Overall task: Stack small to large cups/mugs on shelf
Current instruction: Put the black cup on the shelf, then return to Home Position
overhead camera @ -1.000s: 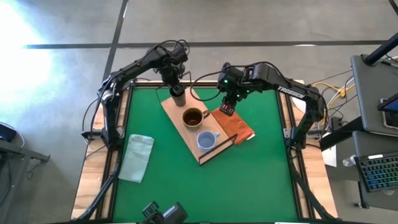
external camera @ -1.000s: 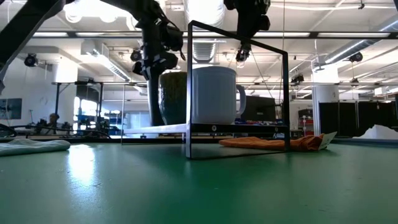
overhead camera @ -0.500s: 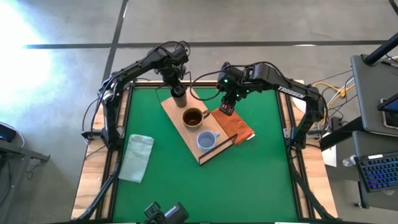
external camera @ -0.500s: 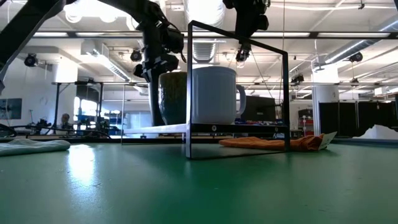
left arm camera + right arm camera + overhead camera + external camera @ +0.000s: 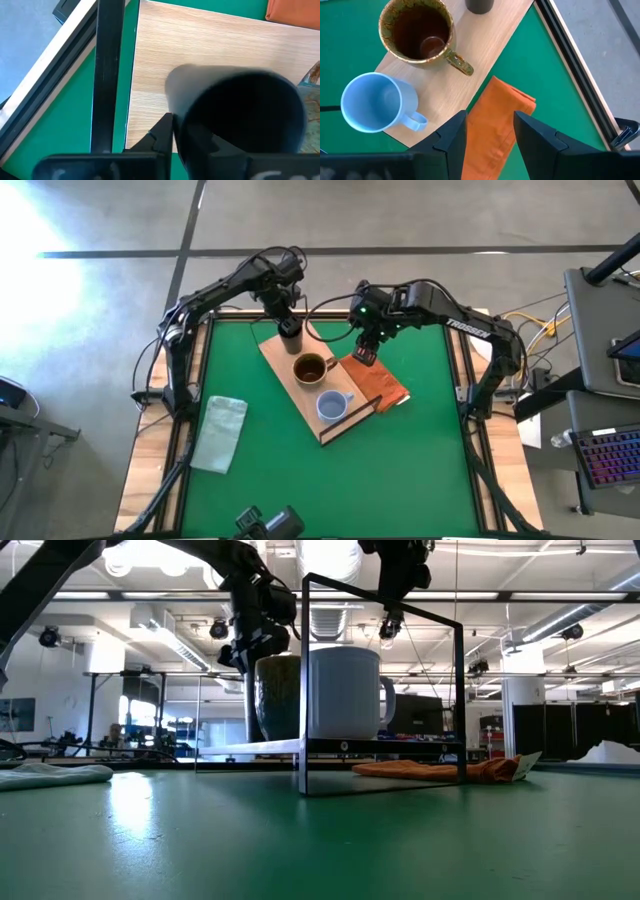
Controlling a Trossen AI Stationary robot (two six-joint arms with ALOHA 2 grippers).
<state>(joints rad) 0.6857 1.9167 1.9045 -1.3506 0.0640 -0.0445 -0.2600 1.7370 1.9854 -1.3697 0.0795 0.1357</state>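
Note:
The tan shelf board (image 5: 345, 420) lies slantwise mid-table. On it stand the light blue mug (image 5: 332, 407), handle toward the right, and the brown mug (image 5: 311, 368). The black cup (image 5: 290, 330) is at the board's far end, and my left gripper (image 5: 284, 312) is shut on it from above. The cup fills the left wrist view (image 5: 240, 115), with the board (image 5: 200, 45) under it. My right gripper (image 5: 365, 356) hangs open and empty above the orange cloth (image 5: 495, 120), beside the board's right edge. My left gripper holds the black cup's side wall near its upper end (image 5: 177, 125). One finger (image 5: 161, 134) lies against it; the cup hides the other. The fingers come from above, slanting down. The cup is about upright over the board's far end; I cannot tell whether its base touches.
A pale cloth (image 5: 220, 432) lies at the table's left. The orange cloth (image 5: 380, 385) lies against the board's right edge. A black frame rail (image 5: 107, 75) runs along the table's edge close to the black cup. Open green mat (image 5: 400, 480) lies toward the near side.
My left gripper has moved a little down and to the right with the black cup, which stays about upright at the board's far end.

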